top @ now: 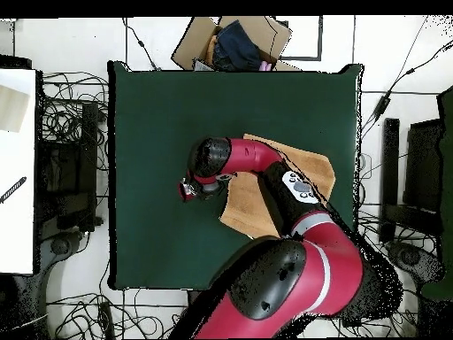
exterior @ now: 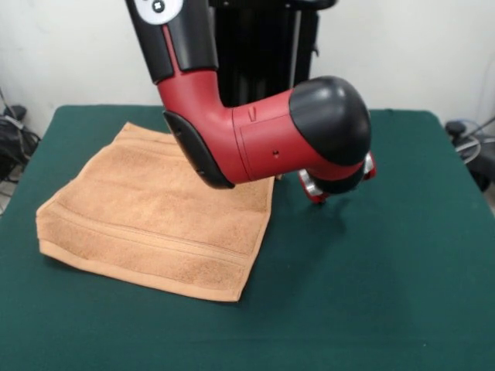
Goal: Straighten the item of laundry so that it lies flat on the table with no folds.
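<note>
The orange-tan towel point(exterior: 147, 216) lies on the left half of the green table point(exterior: 371, 294). It looks doubled over, with a thick layered edge along its near side and band stripes near that hem. The red arm bends low over the towel's far right corner. My gripper point(exterior: 323, 190) hangs just past the towel's right edge, close above the bare felt and mostly hidden under the black wrist. From above, the gripper point(top: 188, 189) sits left of the towel point(top: 252, 211) on the table point(top: 159, 115), and the arm covers much of the cloth.
An open cardboard box point(top: 232, 40) holding dark cloth stands beyond the table's far edge in the overhead view. A white desk point(top: 18, 168) is at the left, with cables and black equipment point(top: 423, 177) on the floor around the table.
</note>
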Robot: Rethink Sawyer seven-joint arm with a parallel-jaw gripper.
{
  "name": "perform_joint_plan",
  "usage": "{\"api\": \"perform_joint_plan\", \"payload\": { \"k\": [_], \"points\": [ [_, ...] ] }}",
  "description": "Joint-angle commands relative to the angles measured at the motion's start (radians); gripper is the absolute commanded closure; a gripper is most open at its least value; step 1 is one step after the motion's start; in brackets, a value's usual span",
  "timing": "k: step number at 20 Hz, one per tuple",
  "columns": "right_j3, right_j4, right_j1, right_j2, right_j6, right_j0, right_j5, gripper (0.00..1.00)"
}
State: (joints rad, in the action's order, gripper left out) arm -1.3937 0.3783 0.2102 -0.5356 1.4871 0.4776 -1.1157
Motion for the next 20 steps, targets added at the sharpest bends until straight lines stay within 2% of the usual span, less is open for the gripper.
{"api": "perform_joint_plan", "payload": {
  "k": [1, 20],
  "points": [
    [0.051, 0.099, -0.052, -0.056, -0.310, 0.025, -0.001, 0.00],
    [0.059, 0.093, -0.063, -0.052, -0.385, 0.029, -0.031, 0.00]
  ]
}}
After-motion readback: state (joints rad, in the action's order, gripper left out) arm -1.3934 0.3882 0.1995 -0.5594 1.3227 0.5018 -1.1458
